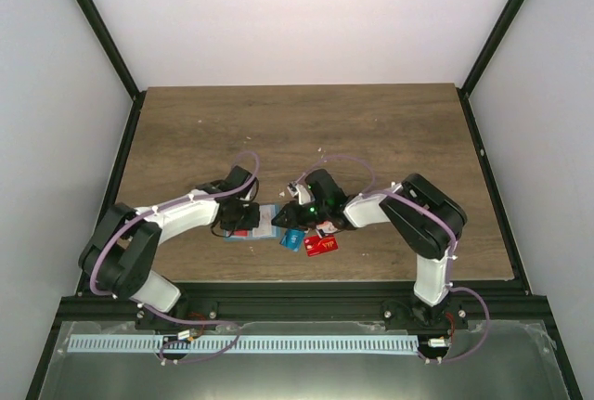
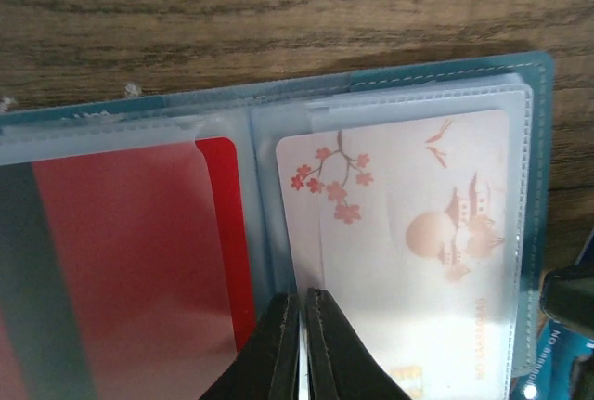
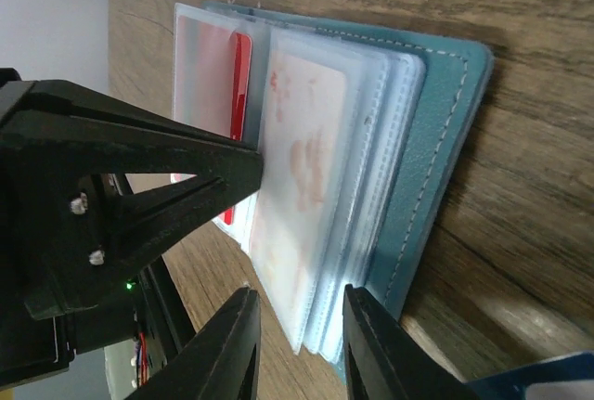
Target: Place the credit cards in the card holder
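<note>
Card holder (image 3: 436, 140) lies open on table (image 1: 306, 131) near front edge, between both arms, teal cover down, clear sleeves up. Red card (image 2: 139, 261) sits in one sleeve, white blossom card (image 2: 408, 233) in the sleeve beside it. Left gripper (image 2: 299, 300) closed, tips together at fold between those sleeves; pinching plastic or not, can't tell. Right gripper (image 3: 299, 300) parted, jaws straddling edge of sleeve stack. Blue card (image 1: 293, 238) and loose red card (image 1: 321, 248) lie on table just beside holder, under right gripper.
</note>
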Robot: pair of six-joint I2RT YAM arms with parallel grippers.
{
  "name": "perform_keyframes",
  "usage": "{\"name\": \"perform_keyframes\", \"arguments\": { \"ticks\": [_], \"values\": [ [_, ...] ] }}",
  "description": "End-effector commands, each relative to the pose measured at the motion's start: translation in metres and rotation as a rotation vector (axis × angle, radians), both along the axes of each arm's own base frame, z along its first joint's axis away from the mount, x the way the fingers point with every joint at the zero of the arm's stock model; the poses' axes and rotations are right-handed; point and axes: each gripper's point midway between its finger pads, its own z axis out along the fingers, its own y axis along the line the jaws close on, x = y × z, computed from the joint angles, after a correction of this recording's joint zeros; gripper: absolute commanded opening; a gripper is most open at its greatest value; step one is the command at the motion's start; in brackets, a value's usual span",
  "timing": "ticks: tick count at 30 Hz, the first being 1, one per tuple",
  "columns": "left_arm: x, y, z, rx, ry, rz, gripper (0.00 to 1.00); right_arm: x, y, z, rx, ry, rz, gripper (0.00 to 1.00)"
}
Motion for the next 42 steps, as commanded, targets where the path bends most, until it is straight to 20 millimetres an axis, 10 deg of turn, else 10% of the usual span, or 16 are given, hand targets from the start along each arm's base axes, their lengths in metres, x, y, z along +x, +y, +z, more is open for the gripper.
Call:
{"name": "perform_keyframes", "arguments": {
  "ticks": [1,25,42],
  "values": [
    [-0.004,-0.001,-0.013,0.004,0.017,-0.021,0.06,0.007,0.013,0.011,0.039,-0.019,0.012,0.27],
    [-0.01,-0.001,-0.023,-0.009,0.039,-0.019,0.04,0.01,0.017,-0.01,-0.007,0.036,0.009,0.34],
    [-0.006,-0.025,-0.01,-0.14,0.028,-0.038,0.04,0.0,0.029,0.023,0.144,0.04,0.079,0.34]
  ]
}}
